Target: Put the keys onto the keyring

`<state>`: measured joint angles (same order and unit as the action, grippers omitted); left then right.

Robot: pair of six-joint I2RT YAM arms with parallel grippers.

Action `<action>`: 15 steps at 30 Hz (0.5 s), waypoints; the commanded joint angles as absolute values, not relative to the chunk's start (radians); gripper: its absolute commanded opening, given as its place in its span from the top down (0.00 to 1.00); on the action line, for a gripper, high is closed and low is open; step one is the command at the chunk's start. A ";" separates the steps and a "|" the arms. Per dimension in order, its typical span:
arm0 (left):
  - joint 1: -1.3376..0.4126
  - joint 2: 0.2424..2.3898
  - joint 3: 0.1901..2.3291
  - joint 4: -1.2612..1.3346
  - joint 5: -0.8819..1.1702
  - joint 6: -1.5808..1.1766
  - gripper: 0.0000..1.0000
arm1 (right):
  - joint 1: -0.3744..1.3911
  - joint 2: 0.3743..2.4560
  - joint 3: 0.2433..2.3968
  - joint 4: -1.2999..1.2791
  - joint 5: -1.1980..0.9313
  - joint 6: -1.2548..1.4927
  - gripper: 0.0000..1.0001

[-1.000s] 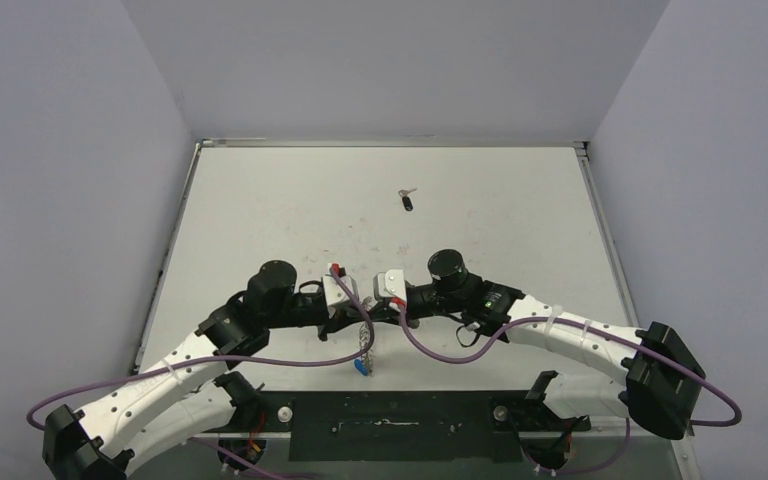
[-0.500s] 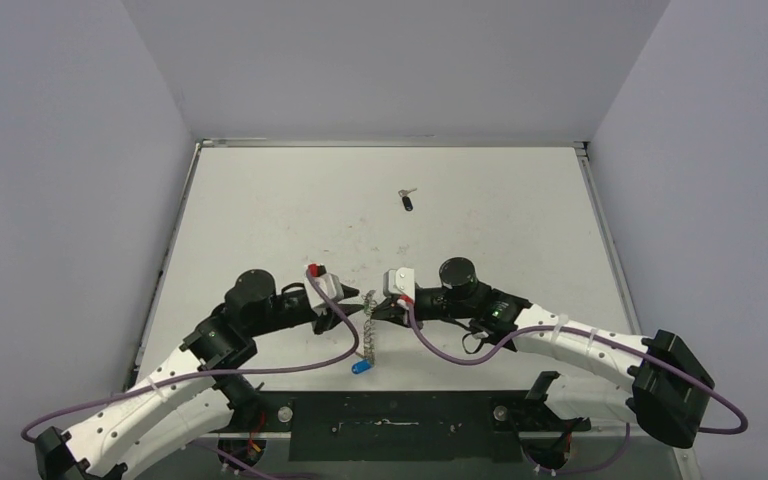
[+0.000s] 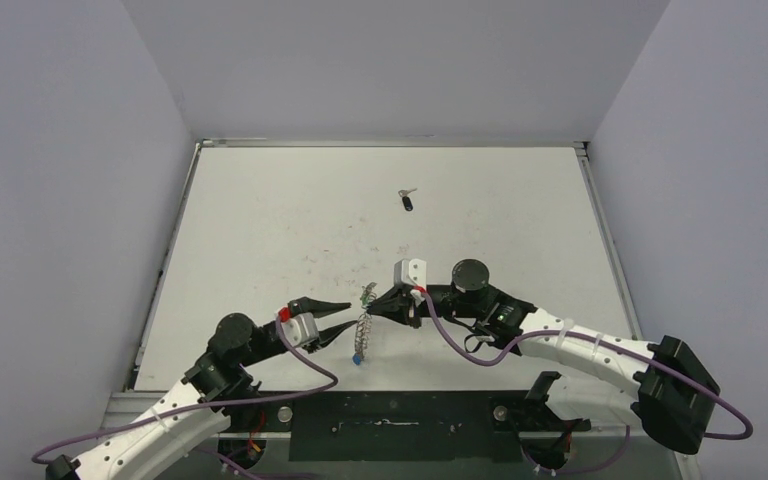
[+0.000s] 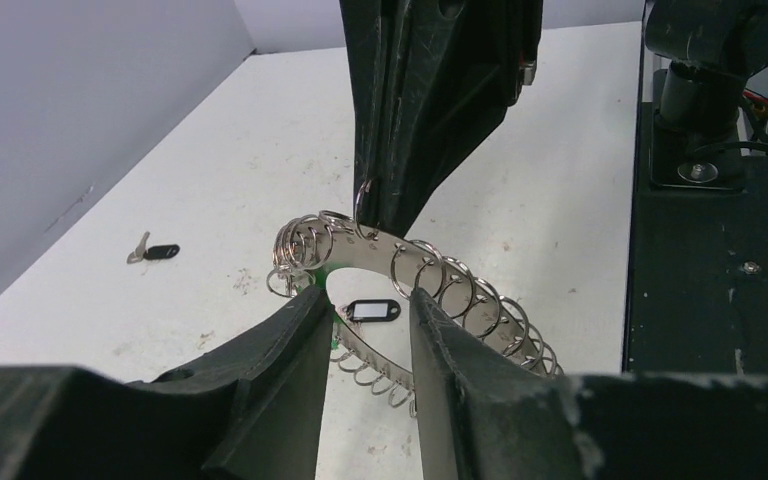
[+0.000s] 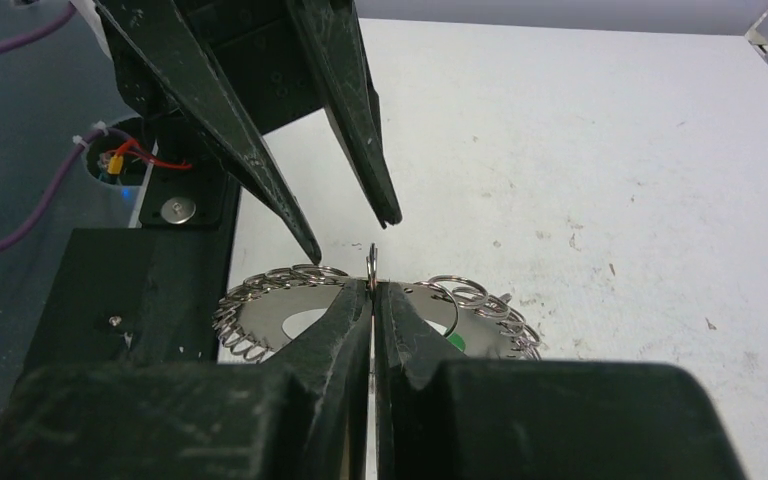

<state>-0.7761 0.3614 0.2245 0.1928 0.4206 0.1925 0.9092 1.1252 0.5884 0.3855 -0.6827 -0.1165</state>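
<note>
Slippage is the main risk: the right gripper [image 5: 373, 290] is clamped shut on a single small loop of the large round silvery metal keyring with its looped rim [image 5: 280, 285]. The ring hangs from its tips, so a jolt could twist it loose or set it swinging. The left gripper [image 4: 368, 300] stands open and empty just short of the ring's rim, and closing off-centre would knock it. One small silver key with a black plastic head [image 3: 406, 199] lies well beyond both grippers. I cannot find the second key. A dark tag [image 4: 373, 311] under the ring may be something else.
</note>
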 commanded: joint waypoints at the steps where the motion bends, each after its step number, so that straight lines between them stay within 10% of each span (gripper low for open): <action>1: -0.775 0.344 0.189 0.404 0.443 0.173 0.68 | 0.905 1.089 0.585 0.518 -0.747 -0.084 1.00; 15: -0.775 0.479 0.242 0.450 0.526 0.128 0.76 | 0.907 1.095 0.582 0.509 -0.761 -0.090 1.00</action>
<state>-0.7761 0.4461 0.1860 0.3660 0.4717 0.1596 0.9092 1.1198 0.5713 0.4152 -0.7265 -0.0910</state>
